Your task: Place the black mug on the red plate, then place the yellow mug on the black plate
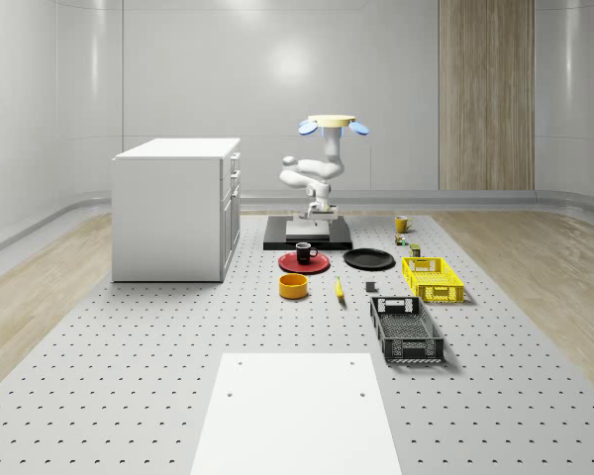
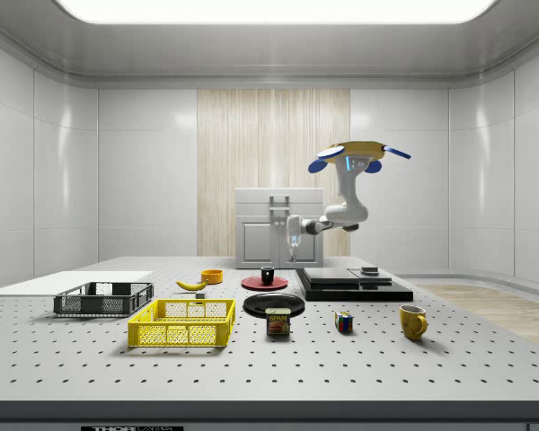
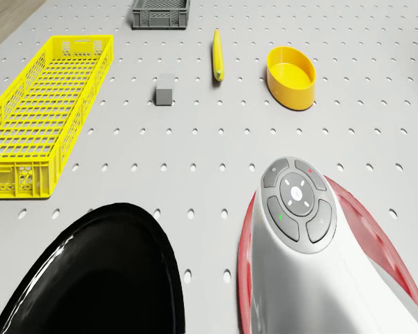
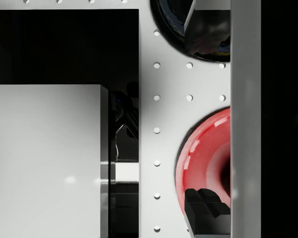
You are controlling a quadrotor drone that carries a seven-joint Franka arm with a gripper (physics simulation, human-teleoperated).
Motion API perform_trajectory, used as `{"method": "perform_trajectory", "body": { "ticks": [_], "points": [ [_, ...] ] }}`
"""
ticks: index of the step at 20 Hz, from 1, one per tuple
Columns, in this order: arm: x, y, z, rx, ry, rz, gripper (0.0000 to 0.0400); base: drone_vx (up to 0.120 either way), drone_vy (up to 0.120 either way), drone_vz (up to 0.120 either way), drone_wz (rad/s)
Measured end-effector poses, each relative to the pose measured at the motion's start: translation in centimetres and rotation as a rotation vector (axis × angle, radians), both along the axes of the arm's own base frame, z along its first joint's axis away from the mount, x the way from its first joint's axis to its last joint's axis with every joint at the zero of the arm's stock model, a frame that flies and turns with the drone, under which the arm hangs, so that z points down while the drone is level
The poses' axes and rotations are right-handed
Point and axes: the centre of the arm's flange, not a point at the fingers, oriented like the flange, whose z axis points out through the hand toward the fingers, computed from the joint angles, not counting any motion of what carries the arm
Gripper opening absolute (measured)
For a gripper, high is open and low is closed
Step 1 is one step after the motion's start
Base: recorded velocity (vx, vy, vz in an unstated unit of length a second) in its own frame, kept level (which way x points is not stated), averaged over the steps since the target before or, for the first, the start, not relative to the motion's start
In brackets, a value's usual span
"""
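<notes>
Side view: the drone hovers over the dark pad, its pincer (image 2: 293,250) spread open and empty just above and beside the black mug (image 2: 268,275). The mug stands upright on the red plate (image 2: 251,283). The yellow mug (image 2: 413,321) stands on the worktop (image 2: 359,359), well apart from the pincer, beyond the black plate (image 2: 274,303), which is bare. Both crates look empty.
</notes>
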Motion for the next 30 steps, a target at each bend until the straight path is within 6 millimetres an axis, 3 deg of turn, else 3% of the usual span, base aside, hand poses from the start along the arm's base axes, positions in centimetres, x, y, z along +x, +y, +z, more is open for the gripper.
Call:
{"method": "perform_trajectory", "body": {
  "ticks": [30],
  "points": [
    [0.00,0.00,0.00,0.000,0.000,0.000,0.0400,-0.120,0.120,0.000,0.000]
  ]
}}
